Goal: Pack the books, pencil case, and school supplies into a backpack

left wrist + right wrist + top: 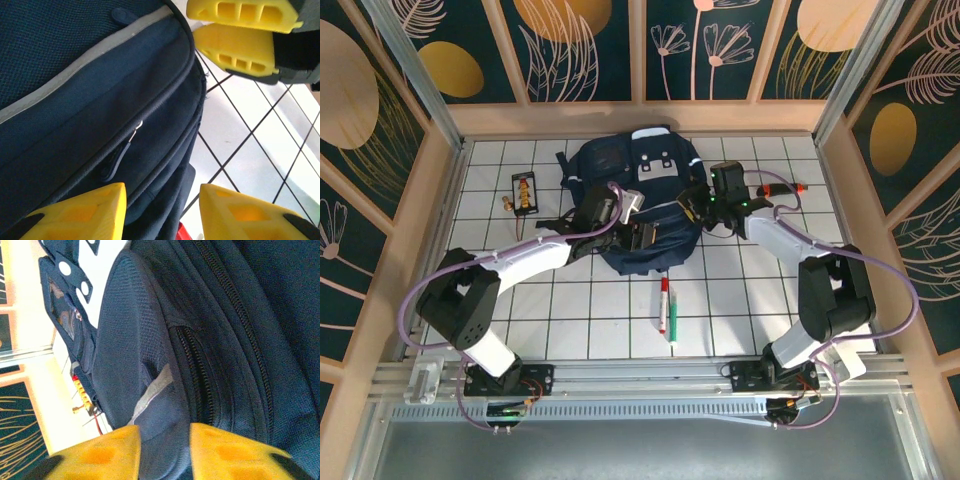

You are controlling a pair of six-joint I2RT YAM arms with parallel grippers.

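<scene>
Left gripper [161, 194]: part open, empty
Right gripper [165, 434]: nipping backpack [620, 165] fold
Risk: slipping off thin fold, dragging backpack toward 3 o'clock

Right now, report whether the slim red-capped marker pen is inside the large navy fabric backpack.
Out: the marker pen lies on the white gridded table, on the near side of the backpack, apart from it.

One backpack [642, 190] — one marker pen [665, 305], one red-and-black tool [782, 187] — one black card [525, 192] with orange pieces
</scene>
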